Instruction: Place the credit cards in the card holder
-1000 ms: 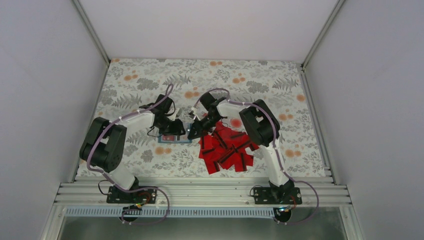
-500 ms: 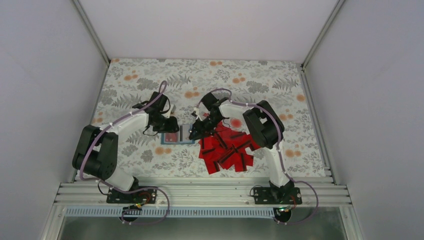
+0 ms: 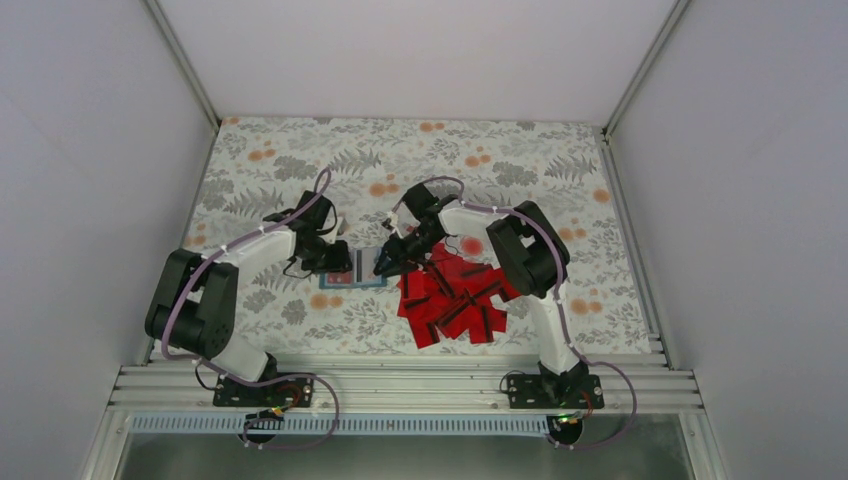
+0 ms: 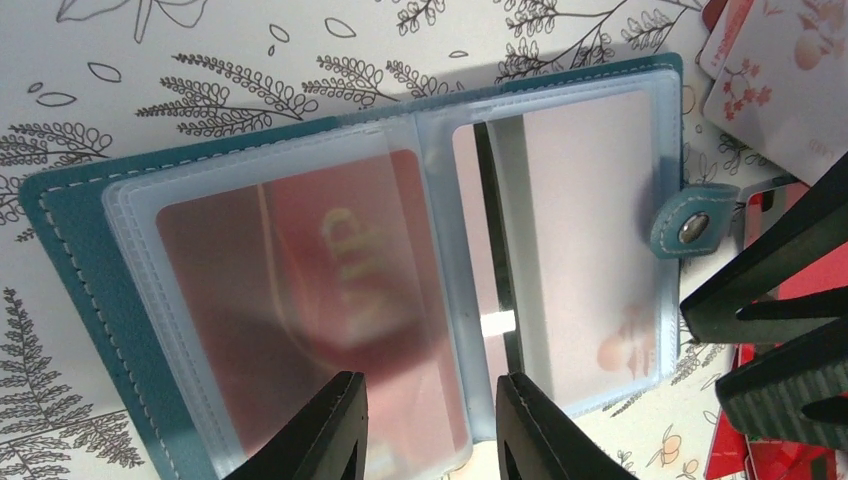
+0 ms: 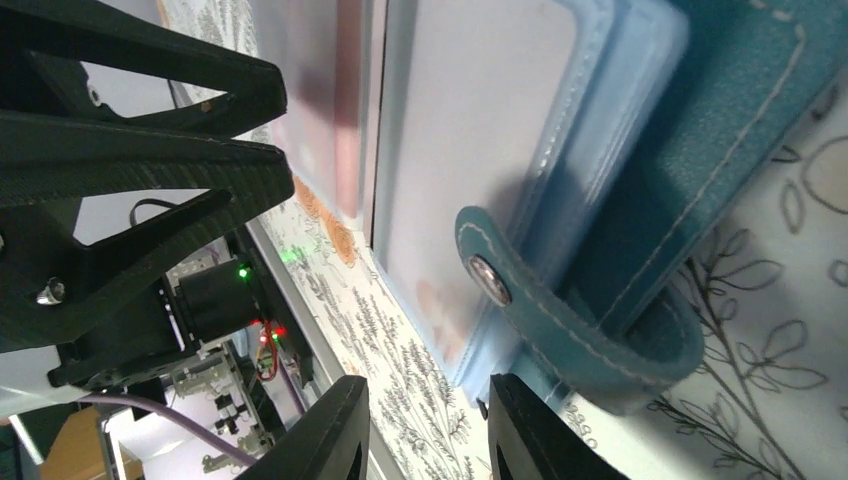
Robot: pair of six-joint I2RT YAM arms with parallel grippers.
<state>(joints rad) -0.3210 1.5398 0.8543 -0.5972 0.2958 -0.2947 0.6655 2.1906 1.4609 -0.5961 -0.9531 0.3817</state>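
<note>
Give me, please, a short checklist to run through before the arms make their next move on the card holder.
1. The card holder lies open on the table: ok.
2. Its snap tab is unfastened: ok.
3. One clear pocket has a red card inside: ok.
4. The right claw carries a card to insert: not ok; it is open and empty beside the tab.
5. The left claw holds a pocket open: cannot tell; its jaws stand apart at a pocket edge.
6. The loose red cards lie near the right arm: ok, piled next to the holder.
</note>
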